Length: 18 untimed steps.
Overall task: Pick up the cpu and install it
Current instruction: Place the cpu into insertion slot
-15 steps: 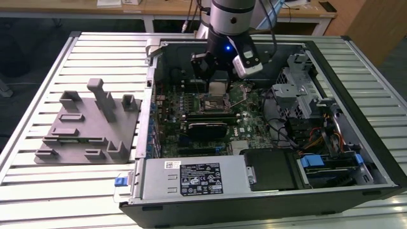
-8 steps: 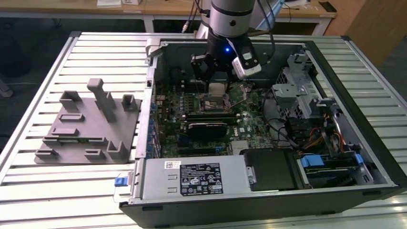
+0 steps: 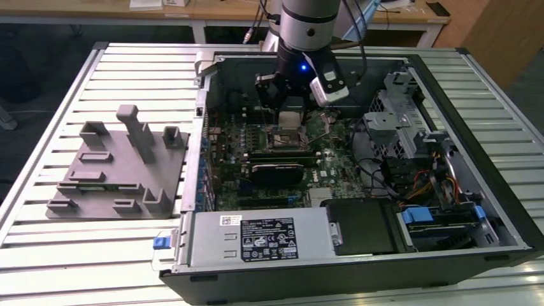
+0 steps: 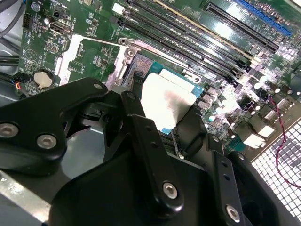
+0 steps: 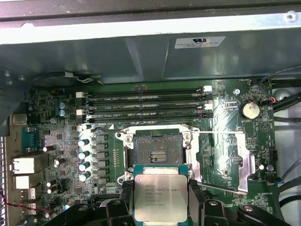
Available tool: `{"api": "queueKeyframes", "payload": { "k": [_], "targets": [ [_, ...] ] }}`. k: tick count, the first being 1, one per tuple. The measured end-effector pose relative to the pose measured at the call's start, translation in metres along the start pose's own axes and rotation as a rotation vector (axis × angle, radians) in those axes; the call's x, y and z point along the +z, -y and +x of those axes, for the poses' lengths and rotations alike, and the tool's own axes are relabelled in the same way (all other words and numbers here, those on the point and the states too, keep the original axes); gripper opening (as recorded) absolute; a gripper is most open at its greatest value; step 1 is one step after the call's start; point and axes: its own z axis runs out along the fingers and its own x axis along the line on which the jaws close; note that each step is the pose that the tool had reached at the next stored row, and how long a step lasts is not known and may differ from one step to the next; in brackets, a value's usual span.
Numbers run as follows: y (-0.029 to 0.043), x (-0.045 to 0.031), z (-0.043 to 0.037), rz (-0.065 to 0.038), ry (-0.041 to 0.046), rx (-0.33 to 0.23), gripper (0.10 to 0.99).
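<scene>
One chip, one socket, and a small offset between them: that's the whole story.

Exterior view first. The tool hangs inside the open computer case lying on the slatted surface. It has the cpu pinched at its tip, low over the motherboard. The socket sits under the tool and a touch nearer the camera. The grey fixture block is well away from the tool, outside the case.

Now the first wrist view. The tool clamps two opposite edges of the cpu, silver lid up. The socket lies open just ahead of the tool, toward the memory slots. Its load plate is swung off to one side. The chip's edges run parallel with the socket frame, so it looks squared up. Only its leading edge overlaps the frame's near side.

Second wrist view. The black fingers grip the cpu, and the socket is just beyond it. How high the chip rides over the board, I can't tell.
</scene>
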Motion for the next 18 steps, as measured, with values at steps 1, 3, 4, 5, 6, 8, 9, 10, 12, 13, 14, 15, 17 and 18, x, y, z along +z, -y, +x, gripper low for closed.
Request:
{"api": "queueKeyframes", "payload": {
  "k": [1,3,4,5,6,8,9,10,12,13,14,15,17,18],
  "targets": [
    [0.0000,0.0000,0.0000,0.000,0.0000,0.000,0.541],
    [0.0000,0.0000,0.0000,0.000,0.0000,0.000,0.541],
    [0.0000,0.0000,0.0000,0.000,0.0000,0.000,0.541],
    [0.0000,0.0001,0.0000,0.000,0.0000,0.000,0.541],
    [0.0000,0.0000,0.0000,0.000,0.0000,0.000,0.541],
    [0.0000,0.0001,0.0000,0.000,-0.0001,0.000,0.541],
    [0.0000,0.0001,0.0000,0.000,0.0000,0.000,0.541],
    [0.0000,0.0001,0.0000,0.000,0.0000,0.003,0.541],
    [0.0000,0.0002,-0.0001,-0.001,0.0008,0.024,0.541],
    [0.0000,0.0002,0.0000,-0.001,0.0013,0.037,0.541],
    [0.0000,0.0003,0.0000,-0.001,0.0017,0.052,0.541],
    [0.0000,0.0003,0.0000,-0.002,0.0023,0.067,0.541],
    [0.0000,0.0003,0.0000,-0.002,0.0033,0.096,0.541],
    [0.0000,0.0004,0.0000,-0.003,0.0038,0.110,0.541]
  ]
}}
